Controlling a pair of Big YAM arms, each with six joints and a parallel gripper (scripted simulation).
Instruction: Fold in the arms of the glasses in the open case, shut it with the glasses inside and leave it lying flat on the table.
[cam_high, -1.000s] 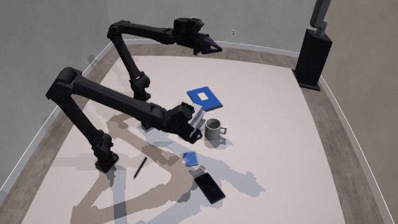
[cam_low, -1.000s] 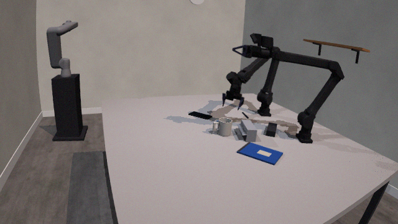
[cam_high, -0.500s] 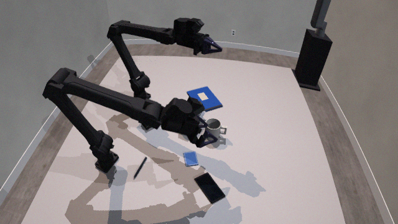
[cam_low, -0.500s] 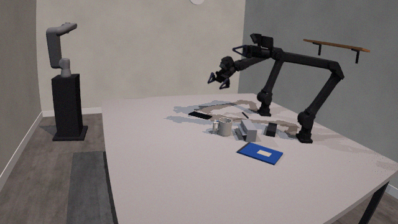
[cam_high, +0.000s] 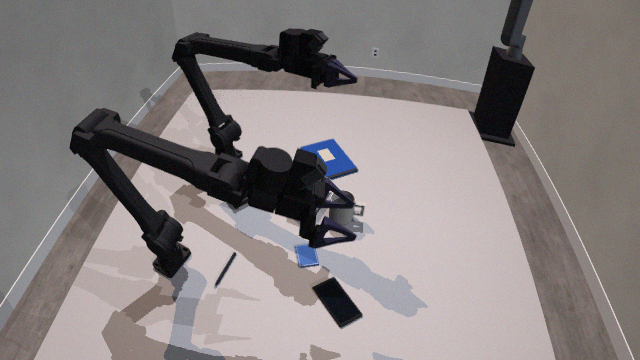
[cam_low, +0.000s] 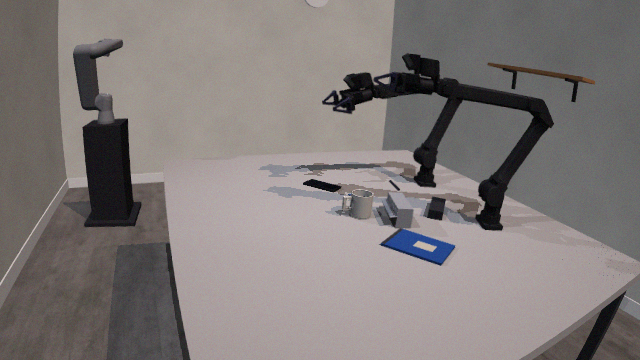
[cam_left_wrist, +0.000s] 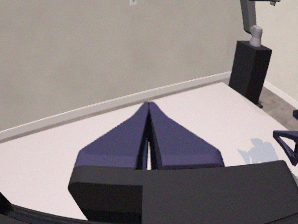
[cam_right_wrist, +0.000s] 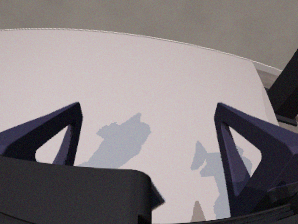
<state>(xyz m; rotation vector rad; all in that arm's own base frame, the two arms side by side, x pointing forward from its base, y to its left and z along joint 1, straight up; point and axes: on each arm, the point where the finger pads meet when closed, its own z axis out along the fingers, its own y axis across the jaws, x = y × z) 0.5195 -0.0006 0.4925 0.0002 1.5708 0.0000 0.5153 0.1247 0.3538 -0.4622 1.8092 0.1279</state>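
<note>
The grey glasses case (cam_low: 399, 209) lies on the table between a mug and a black box, seen only in the exterior view. It is too small there to show the glasses or how far it is open. In the top view my right arm hides it. My right gripper (cam_high: 353, 218) (cam_low: 340, 102) is open and empty, raised high above the table; its wrist view (cam_right_wrist: 148, 123) shows only bare table top between the fingers. My left gripper (cam_high: 352, 77) (cam_low: 378, 79) (cam_left_wrist: 149, 109) is shut on nothing, held high and far from the case, pointing at the wall.
A grey mug (cam_high: 342, 212) (cam_low: 361, 203) stands beside the case. A blue book (cam_high: 330, 157), a small blue notebook (cam_high: 306, 255), a black phone (cam_high: 337, 301), a pen (cam_high: 225, 269) and a black box (cam_low: 436, 207) lie around. A pedestal (cam_high: 502, 95) stands beyond the table.
</note>
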